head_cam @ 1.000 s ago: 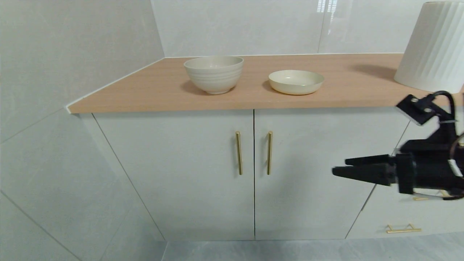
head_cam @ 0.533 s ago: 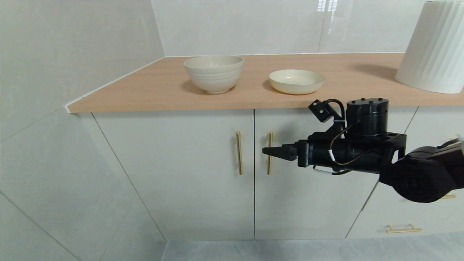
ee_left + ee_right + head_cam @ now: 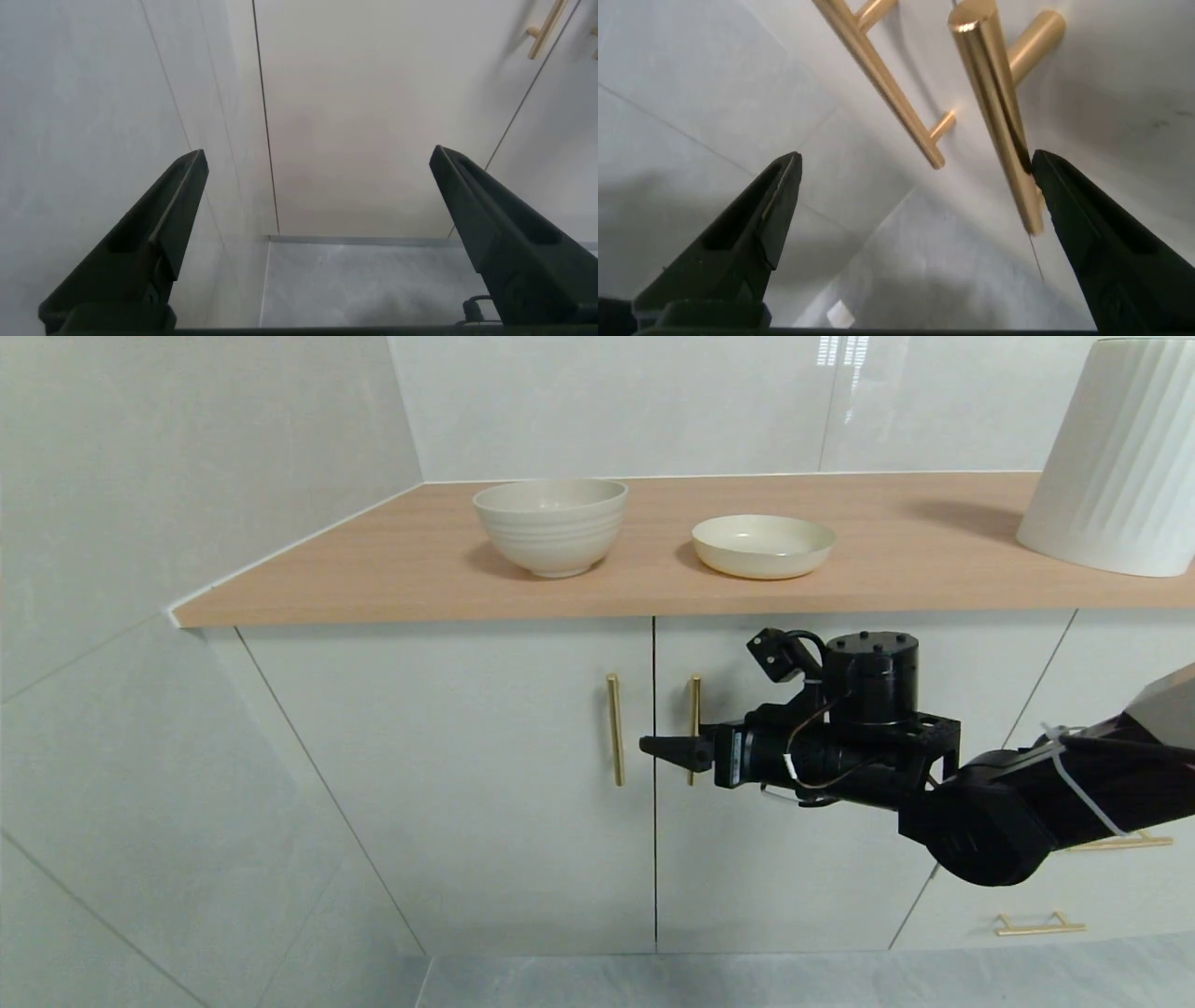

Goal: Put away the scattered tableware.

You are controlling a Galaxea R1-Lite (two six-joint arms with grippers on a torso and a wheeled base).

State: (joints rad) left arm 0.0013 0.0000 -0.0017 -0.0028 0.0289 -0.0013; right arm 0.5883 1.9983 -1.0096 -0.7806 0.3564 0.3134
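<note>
1. Since both look like glazed ceramic, expect the bowl (image 3: pixel 551 525) and shallow dish (image 3: pixel 763 546) to be rigid, slick and chippable. Both sit on the countertop (image 3: pixel 401 569), well apart from the grippers.
2. Grip: pinch the bowl over its rim wall. The dish is low, so take its rim edge.
3. Right gripper (image 3: pixel 658 747): jaws wide, empty, at the right door handle (image 3: pixel 695 705).
4. Left gripper (image 3: pixel 318 163): jaws wide, empty, low by the cabinet front.
5. Likely blocker: both cabinet doors (image 3: pixel 467 784) are shut. White ribbed shade (image 3: pixel 1116 457) stands clear of the dish.
</note>
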